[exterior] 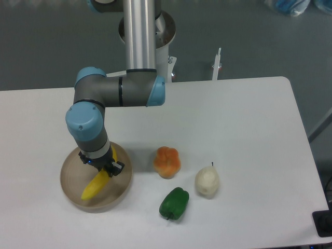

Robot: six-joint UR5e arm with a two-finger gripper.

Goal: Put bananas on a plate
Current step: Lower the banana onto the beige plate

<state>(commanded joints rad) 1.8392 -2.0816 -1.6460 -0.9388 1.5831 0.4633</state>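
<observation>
Gripper: the gripper (101,165) hangs straight down over the plate, its wrist blocking most of the view of the fingers; the jaws look clamped on the middle of the banana.
Banana: the banana (94,185) is over the middle of the plate, a smooth yellow curve running through the gripper down toward 7 o'clock, its end there low. Whether that end touches the plate I cannot tell.
Why so held: gripped near its middle, it droops along its length, which lets the long fruit lie flat inside the rim once let go.
Plate: the plate (120,187) is round, shallow, beige-tan with a low raised rim and a matt look; it sits at the table's 8 o'clock part.
Neighbours: an orange, lobed fruit (167,161) lies at 3 o'clock of the plate, just beside it; a glossy green pepper (174,204) lies at 4 o'clock; a whitish pear (207,182) with a thin stalk lies further out at 3 o'clock.
Table: the table (233,124) is plain white and smooth.
Stage: judged to be the setting-down step, release not yet made.
</observation>
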